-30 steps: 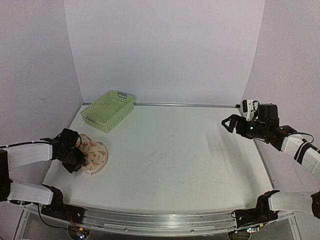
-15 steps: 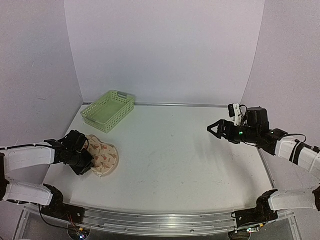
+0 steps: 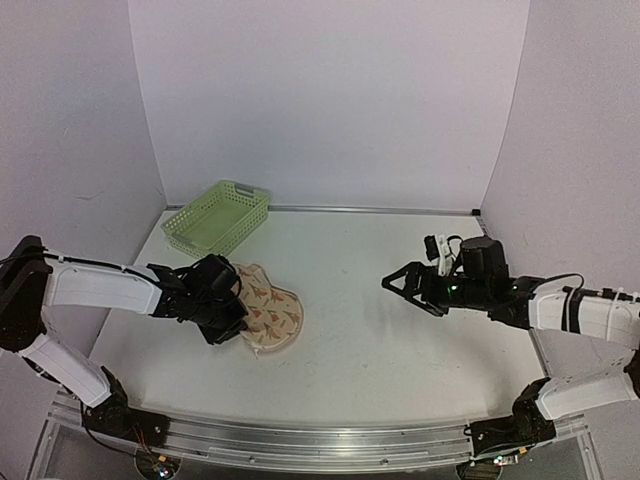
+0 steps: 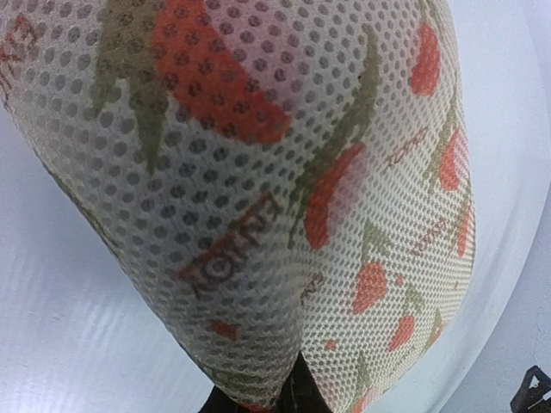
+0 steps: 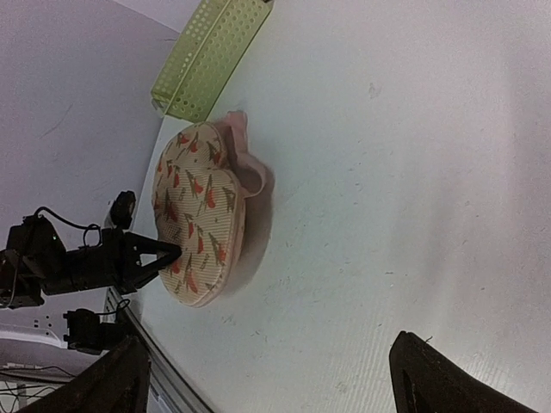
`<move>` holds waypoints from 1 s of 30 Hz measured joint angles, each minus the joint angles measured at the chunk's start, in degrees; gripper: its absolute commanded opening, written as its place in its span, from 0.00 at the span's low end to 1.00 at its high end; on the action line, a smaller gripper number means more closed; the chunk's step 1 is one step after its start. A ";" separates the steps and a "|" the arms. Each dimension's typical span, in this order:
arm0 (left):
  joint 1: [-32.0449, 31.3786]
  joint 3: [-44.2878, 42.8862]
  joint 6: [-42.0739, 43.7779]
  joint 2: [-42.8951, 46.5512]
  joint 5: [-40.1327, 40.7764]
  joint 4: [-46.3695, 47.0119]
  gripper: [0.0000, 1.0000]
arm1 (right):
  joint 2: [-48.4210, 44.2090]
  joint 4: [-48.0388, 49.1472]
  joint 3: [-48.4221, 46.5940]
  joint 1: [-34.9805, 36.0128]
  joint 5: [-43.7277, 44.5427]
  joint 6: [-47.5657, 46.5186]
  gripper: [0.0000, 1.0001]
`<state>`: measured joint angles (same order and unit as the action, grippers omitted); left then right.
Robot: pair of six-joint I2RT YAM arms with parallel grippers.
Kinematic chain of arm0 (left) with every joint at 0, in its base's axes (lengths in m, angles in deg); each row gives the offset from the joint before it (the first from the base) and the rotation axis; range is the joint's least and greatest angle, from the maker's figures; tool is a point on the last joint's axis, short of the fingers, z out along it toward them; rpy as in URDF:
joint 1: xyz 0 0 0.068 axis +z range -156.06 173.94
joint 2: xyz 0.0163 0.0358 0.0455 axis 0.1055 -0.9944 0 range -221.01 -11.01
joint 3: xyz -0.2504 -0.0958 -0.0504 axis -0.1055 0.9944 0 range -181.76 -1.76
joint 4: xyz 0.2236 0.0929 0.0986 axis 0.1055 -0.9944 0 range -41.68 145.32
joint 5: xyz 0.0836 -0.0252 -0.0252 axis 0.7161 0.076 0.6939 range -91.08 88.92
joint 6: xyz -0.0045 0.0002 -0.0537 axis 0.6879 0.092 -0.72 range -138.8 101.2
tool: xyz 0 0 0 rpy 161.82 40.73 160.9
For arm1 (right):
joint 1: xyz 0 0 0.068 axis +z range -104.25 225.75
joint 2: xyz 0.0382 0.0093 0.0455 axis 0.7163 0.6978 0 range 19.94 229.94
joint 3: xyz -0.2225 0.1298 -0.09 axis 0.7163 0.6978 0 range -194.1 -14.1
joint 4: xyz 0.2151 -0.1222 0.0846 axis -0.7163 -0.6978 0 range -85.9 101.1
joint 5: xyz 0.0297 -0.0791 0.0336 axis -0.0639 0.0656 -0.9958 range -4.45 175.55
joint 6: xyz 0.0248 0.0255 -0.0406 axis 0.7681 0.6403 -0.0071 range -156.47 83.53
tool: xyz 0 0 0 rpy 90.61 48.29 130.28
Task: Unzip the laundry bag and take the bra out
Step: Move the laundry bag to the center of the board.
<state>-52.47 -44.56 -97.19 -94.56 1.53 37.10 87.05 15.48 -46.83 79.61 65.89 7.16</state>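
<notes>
While the right pincer gapes, left pincer seemingly grips the laundry bag.

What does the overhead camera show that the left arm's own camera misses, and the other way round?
Only overhead: the light green basket at the back left, and the right tool, open over the table. Only the left wrist: the laundry bag so close that its mesh holes and printed lettering show. Both: that bag with its orange-red and green motifs, lying on the white table.
</notes>
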 measured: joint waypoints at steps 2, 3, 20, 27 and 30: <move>-1.53 -2.10 -0.17 -2.27 -0.09 1.36 0.00 | 1.01 2.25 0.87 1.40 0.13 2.49 0.98; -2.25 -2.99 -0.17 -3.30 -0.15 2.27 0.00 | 1.53 3.39 1.31 1.99 0.22 3.72 0.98; -6.43 -10.08 -2.62 -13.31 -5.62 17.40 0.00 | 11.19 20.68 6.84 8.41 3.58 23.54 0.87; -7.45 -13.03 -2.67 -13.44 -7.34 20.22 0.00 | 19.82 27.43 5.66 9.94 3.39 27.56 0.79; -7.96 -14.01 -2.67 -13.81 -8.00 20.68 0.00 | 22.12 29.16 3.91 10.58 3.19 28.39 0.78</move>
<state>-60.43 -58.57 -99.86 -108.38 -6.47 57.78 109.17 44.64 -42.91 90.19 69.08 35.56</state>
